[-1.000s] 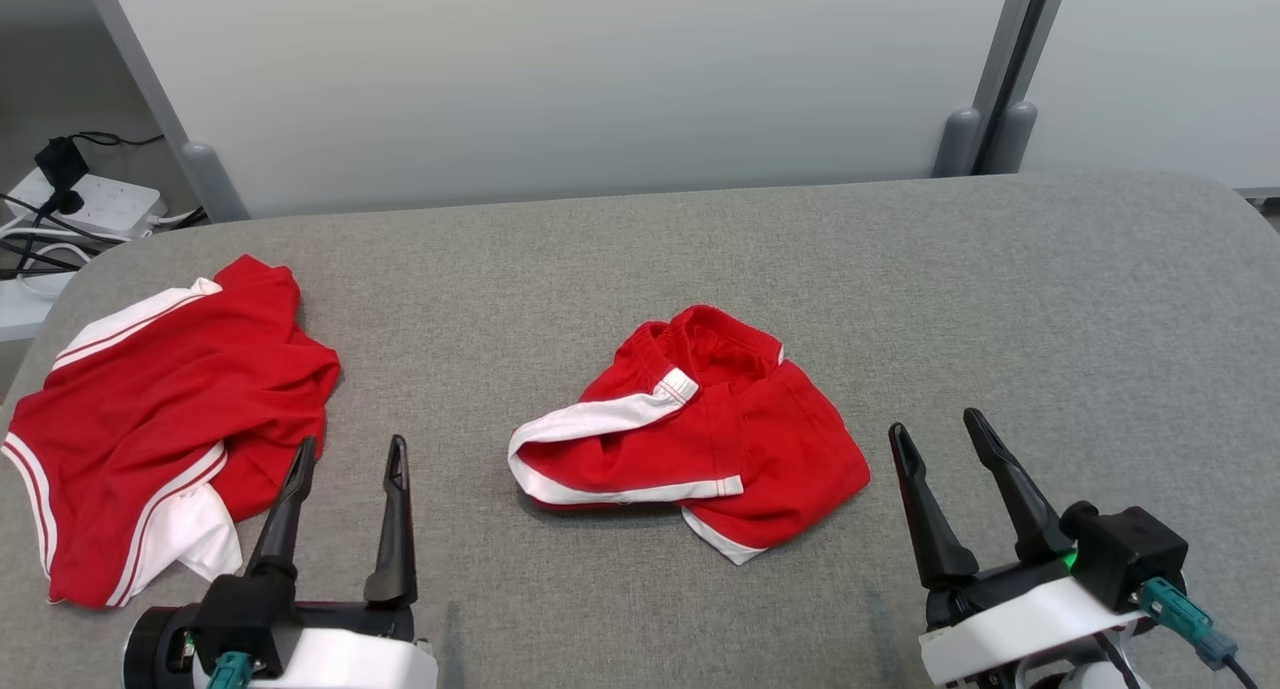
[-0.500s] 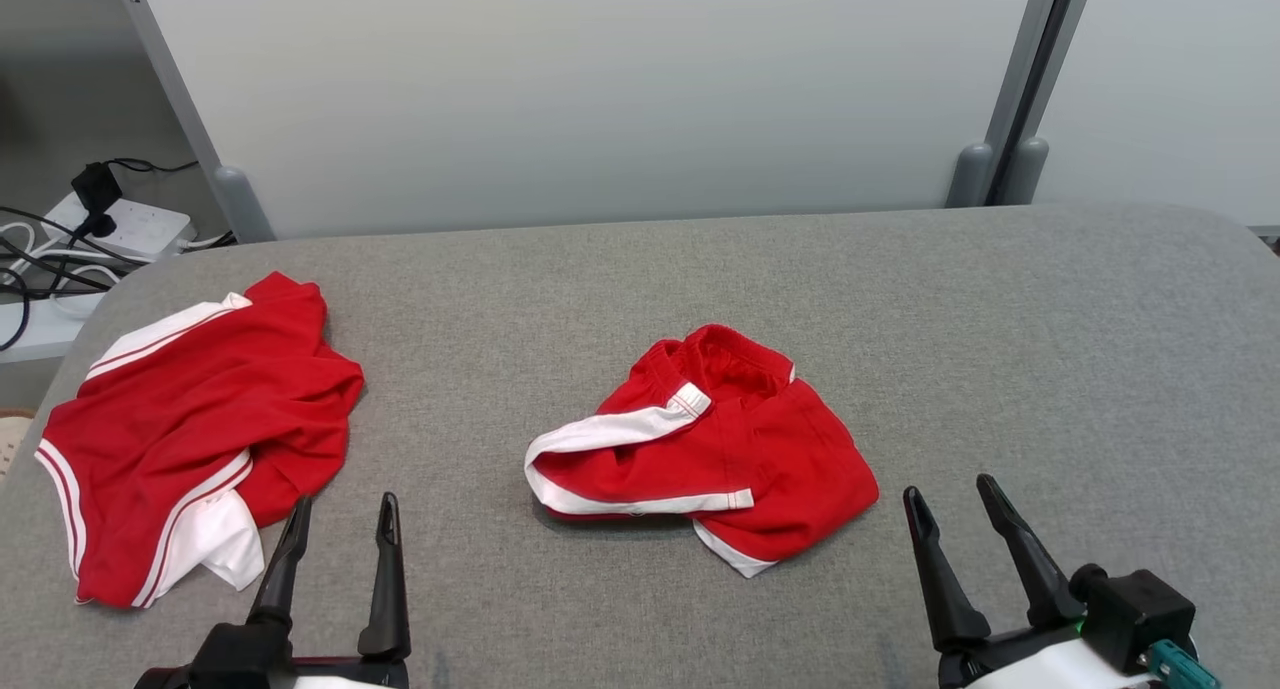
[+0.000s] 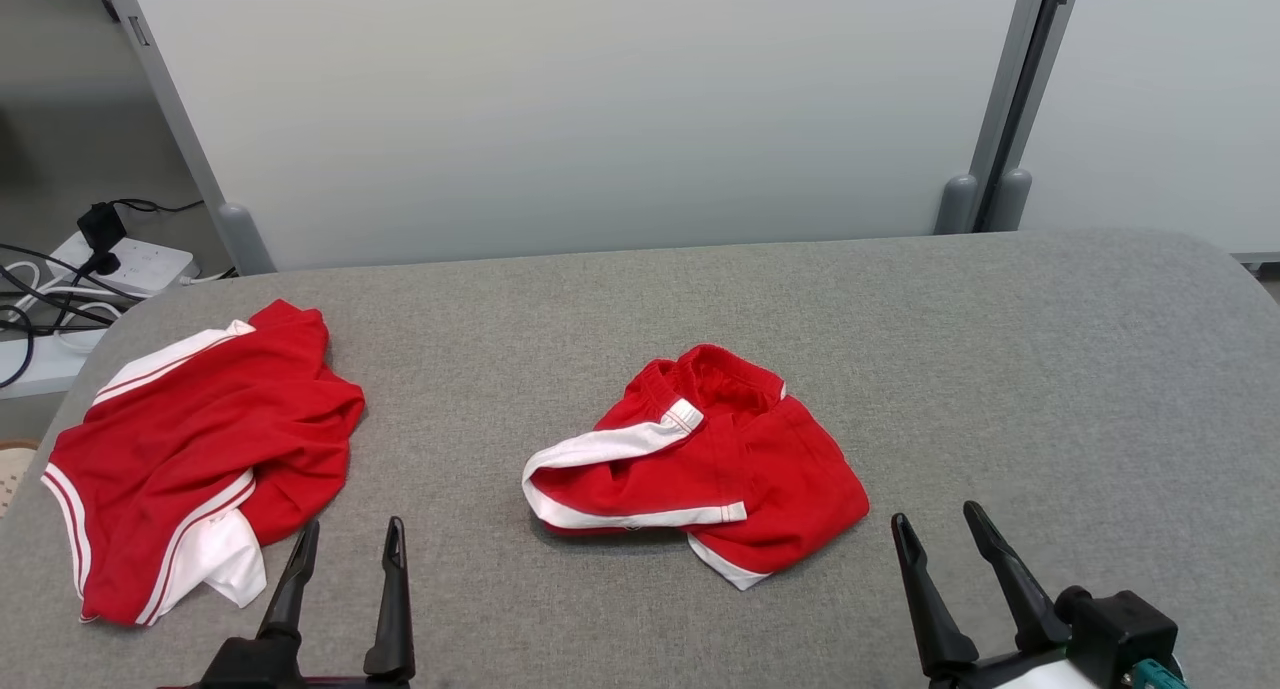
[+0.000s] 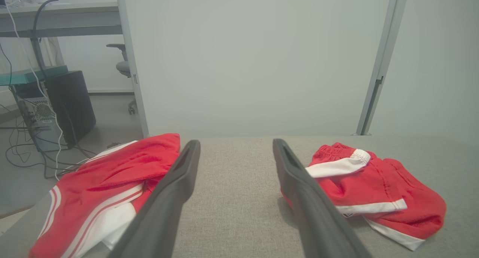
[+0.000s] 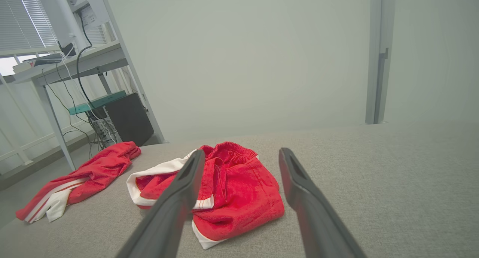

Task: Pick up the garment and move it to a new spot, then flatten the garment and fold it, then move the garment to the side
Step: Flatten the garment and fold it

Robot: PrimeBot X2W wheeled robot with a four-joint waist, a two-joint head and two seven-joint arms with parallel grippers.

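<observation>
Crumpled red shorts with white trim [image 3: 700, 459] lie in a heap at the middle of the grey table [image 3: 1000, 369]; they also show in the left wrist view [image 4: 370, 187] and the right wrist view [image 5: 232, 187]. A second red and white garment [image 3: 190, 449] lies rumpled at the table's left end [image 4: 104, 187] [image 5: 78, 179]. My left gripper [image 3: 350, 534] stands open at the lower left, just right of that second garment, holding nothing. My right gripper [image 3: 935, 524] stands open at the lower right, a little right of the shorts, with nothing between its fingers.
A pale partition wall [image 3: 600, 109] with grey posts stands behind the table. Left of the table, a power strip with black cables [image 3: 110, 259] lies on a low shelf. A dark computer case [image 4: 71, 104] and a desk stand further left. The table's right half is bare grey fabric.
The head camera has tilted, so the whole scene sits lower in view. Both grippers have drawn back toward the bottom edge. The garments have not moved on the table.
</observation>
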